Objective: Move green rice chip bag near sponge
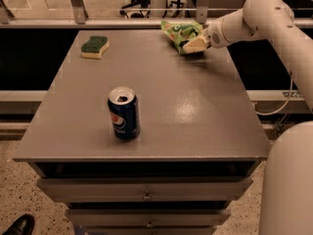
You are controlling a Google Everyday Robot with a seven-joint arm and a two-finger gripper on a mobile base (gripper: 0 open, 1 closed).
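The green rice chip bag (pixel 179 33), wrinkly bright green foil with white and red-orange print, sits at the far right of the table top. My gripper (pixel 194 45) is at the bag's right side, its pale fingers (pixel 197 44) pressed against the bag's lower right edge. The sponge (pixel 95 46), dark green top over pale yellow foam, lies at the far left of the table, well apart from the bag.
A blue Pepsi can (pixel 124 113) stands upright near the table's front centre. The grey table (pixel 195 111) has drawers below its front edge. A rail and glass partition run behind the table. A black shoe (pixel 17 225) shows at the bottom left.
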